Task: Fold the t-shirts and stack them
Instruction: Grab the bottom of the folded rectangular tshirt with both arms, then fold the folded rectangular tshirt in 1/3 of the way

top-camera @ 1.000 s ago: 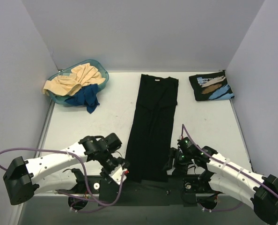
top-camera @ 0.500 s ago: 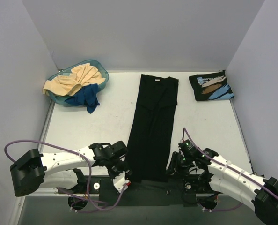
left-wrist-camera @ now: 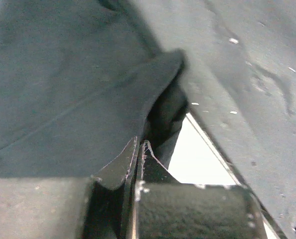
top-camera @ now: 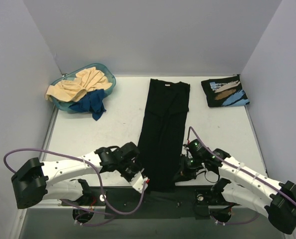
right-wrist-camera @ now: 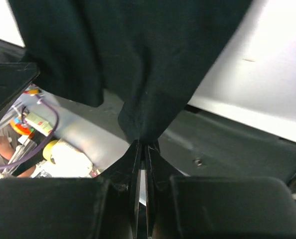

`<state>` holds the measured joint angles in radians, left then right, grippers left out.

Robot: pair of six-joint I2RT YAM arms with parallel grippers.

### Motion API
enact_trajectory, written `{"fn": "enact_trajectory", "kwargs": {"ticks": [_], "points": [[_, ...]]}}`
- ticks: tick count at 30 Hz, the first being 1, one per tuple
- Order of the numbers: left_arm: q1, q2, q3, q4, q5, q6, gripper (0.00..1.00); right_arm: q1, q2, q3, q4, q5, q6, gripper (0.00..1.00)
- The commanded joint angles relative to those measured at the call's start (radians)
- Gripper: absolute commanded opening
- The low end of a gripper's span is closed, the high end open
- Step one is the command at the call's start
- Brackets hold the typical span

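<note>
- The plain black t-shirt (top-camera: 163, 124) lies lengthwise down the middle of the tabletop (top-camera: 113, 134). Its collar is at 12 o'clock and its hem is at 6 o'clock, by the arm bases.
- The left jaws are clenched on the hem's corner at about 7 o'clock. The left wrist view shows them pinched together with a lip of black cloth (left-wrist-camera: 63, 89) caught between.
- The right jaws are clenched on the opposite hem corner at about 5 o'clock. The right wrist view shows cloth (right-wrist-camera: 138, 50) gathered into a bunch that runs into the closed tips.
- A folded printed t-shirt (top-camera: 225, 92) sits at 1 o'clock.
- The teal basin (top-camera: 109, 79) at 10 o'clock holds a beige t-shirt (top-camera: 78, 85) and a dark blue t-shirt (top-camera: 90, 103), both spilling over its rim.
- Risk: the left pinch looks thin, near the cloth's very edge. We judge that a quick lift could pull that corner free and collapse the fold.
- Risk: if the two arms rise or travel unevenly towards 12 o'clock, the hem lands skewed on the collar.
- Risk: the right wrist view shows a purple cable (right-wrist-camera: 43, 134) and hardware just below the hanging cloth. A low carry could snag there.
- The top view gives the layout and the shirt's straightness, but it cannot confirm either grip.
- Only the wrist views show the grips, and only the right one shows the clutter under the near edge.
</note>
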<state>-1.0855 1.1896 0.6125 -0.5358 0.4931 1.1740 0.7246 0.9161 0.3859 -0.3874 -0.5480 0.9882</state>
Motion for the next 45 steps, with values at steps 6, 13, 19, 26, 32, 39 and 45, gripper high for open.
{"fn": "enact_trajectory", "kwargs": {"ticks": [6, 13, 19, 26, 32, 39, 45], "points": [[0.209, 0.053, 0.271, 0.003, 0.133, -0.338, 0.0, -0.195, 0.009, 0.272, -0.281, -0.072, -0.233, 0.0], [0.369, 0.243, 0.478, 0.102, 0.156, -0.511, 0.0, -0.468, 0.197, 0.48, -0.292, -0.084, -0.43, 0.0], [0.495, 0.441, 0.679, 0.138, 0.11, -0.563, 0.0, -0.6, 0.438, 0.626, -0.242, -0.095, -0.508, 0.0], [0.533, 0.649, 0.903, 0.132, 0.056, -0.559, 0.0, -0.675, 0.657, 0.804, -0.232, -0.105, -0.546, 0.0], [0.568, 0.797, 1.044, 0.158, 0.048, -0.56, 0.0, -0.72, 0.803, 0.913, -0.231, -0.096, -0.554, 0.0], [0.608, 0.898, 1.11, 0.163, 0.044, -0.568, 0.0, -0.751, 0.961, 1.033, -0.232, -0.116, -0.557, 0.0], [0.622, 0.93, 1.095, 0.169, 0.042, -0.542, 0.0, -0.755, 1.037, 1.084, -0.231, -0.107, -0.545, 0.0]]}}
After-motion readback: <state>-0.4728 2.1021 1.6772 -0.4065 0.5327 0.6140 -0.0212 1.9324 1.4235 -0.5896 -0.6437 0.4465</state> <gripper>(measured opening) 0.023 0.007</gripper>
